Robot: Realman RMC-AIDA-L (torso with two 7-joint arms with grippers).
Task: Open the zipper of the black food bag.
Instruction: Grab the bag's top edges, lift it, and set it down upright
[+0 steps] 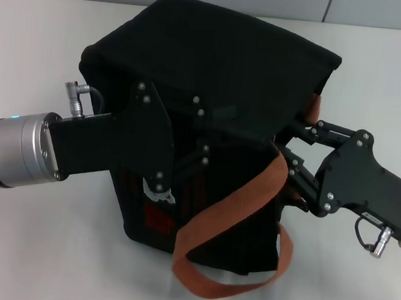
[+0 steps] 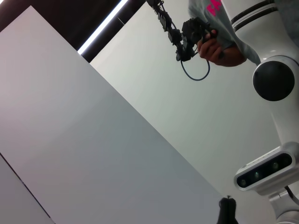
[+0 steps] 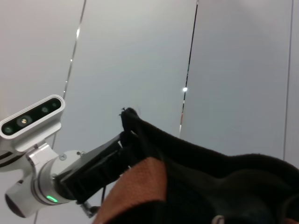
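The black food bag (image 1: 222,61) stands tilted in the middle of the white table, and one orange-brown handle (image 1: 238,195) loops down its front. A white patch (image 1: 161,196) and a red label (image 1: 156,220) show low on its near face. My left gripper (image 1: 200,132) reaches in from the left and lies against the bag's front. My right gripper (image 1: 291,145) comes from the right and presses at the bag's side, next to the handle. The zipper is hidden. In the right wrist view the bag (image 3: 210,177) and its handle (image 3: 135,191) sit close up.
The white table (image 1: 37,248) extends around the bag, with a grey panelled wall behind. The right wrist view shows my left arm (image 3: 51,186) beyond the bag. The left wrist view looks up at the wall, my right wrist camera (image 2: 264,172) and a person's hand (image 2: 217,49).
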